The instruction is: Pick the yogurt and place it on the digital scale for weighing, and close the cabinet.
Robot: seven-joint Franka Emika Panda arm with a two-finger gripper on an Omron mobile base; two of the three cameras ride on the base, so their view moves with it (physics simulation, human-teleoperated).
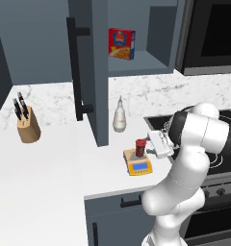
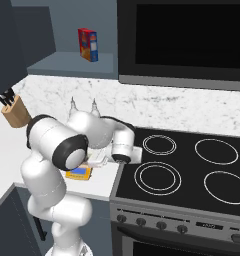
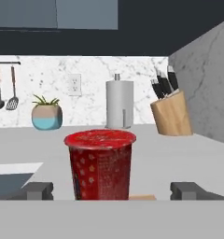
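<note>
The cabinet is seen with its door swung open over the white counter, the long black handle facing outward; a red-and-blue box stands on its shelf. On the counter just left of the stove, the digital scale is set flat, and the yogurt stands upright on its plate, long axis vertical, brighter lid upward. The gripper is held level beside the cup with its jaws spread wide; the yogurt sits centred between the fingertips, apparently untouched, though contact cannot be ruled out. In the hand view a paper-towel roll, a potted plant and a knife block are shown beyond the cup. In the right base view the cup is hidden by the arm and the front of the scale with its display is left visible.
</note>
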